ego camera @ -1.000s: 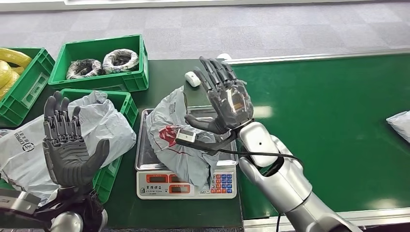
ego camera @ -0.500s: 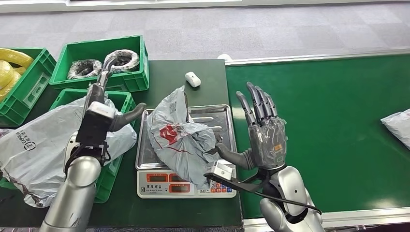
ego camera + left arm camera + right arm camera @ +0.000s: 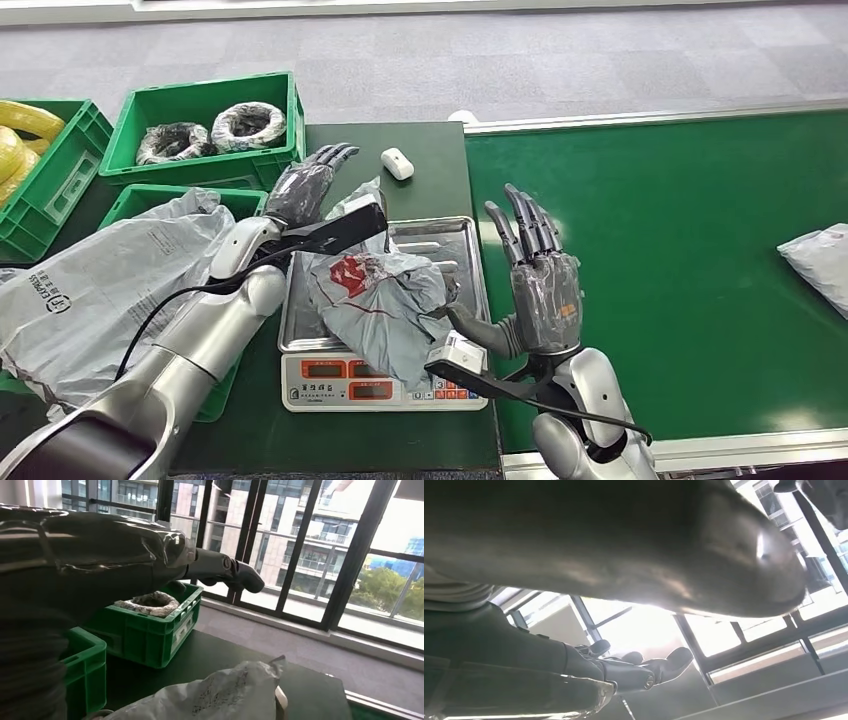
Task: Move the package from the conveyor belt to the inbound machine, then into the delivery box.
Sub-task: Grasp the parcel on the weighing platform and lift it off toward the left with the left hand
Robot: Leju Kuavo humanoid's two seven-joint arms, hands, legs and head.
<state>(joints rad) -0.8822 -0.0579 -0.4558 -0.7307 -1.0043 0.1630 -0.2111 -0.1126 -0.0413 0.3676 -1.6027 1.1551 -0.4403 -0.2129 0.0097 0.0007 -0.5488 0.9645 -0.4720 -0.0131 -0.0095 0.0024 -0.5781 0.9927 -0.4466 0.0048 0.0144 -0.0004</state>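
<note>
The left hand (image 3: 305,183) reaches out over the far left corner of the weighing scale (image 3: 385,300), palm down, its fingers (image 3: 225,570) stretched forward and holding nothing. It hovers just above the raised tip of the grey package (image 3: 375,295) — whether it touches the plastic cannot be told. In the left wrist view the hand juts out above the crumpled top of the package (image 3: 225,692), with a green crate (image 3: 150,630) beyond it.

The right hand (image 3: 540,285) stands upright beside the near right edge of the scale, fingers spread and pointing up, thumb turned toward the package, empty and apart from it.

The package lies crumpled on the steel pan of the scale, a red mark on its upper face, draping over the front toward the display and keypad. The scale sits on a dark table (image 3: 350,440), just beside the green conveyor belt (image 3: 680,260).

Left of the scale, a green delivery box (image 3: 245,205) holds a large grey mailer bag (image 3: 100,285) that spills over its rim. Behind it another green crate (image 3: 205,130) contains two wrapped coils. A small white object (image 3: 398,163) rests on the table beyond the scale — and a second grey package (image 3: 815,260) lies at the belt's far right edge.
</note>
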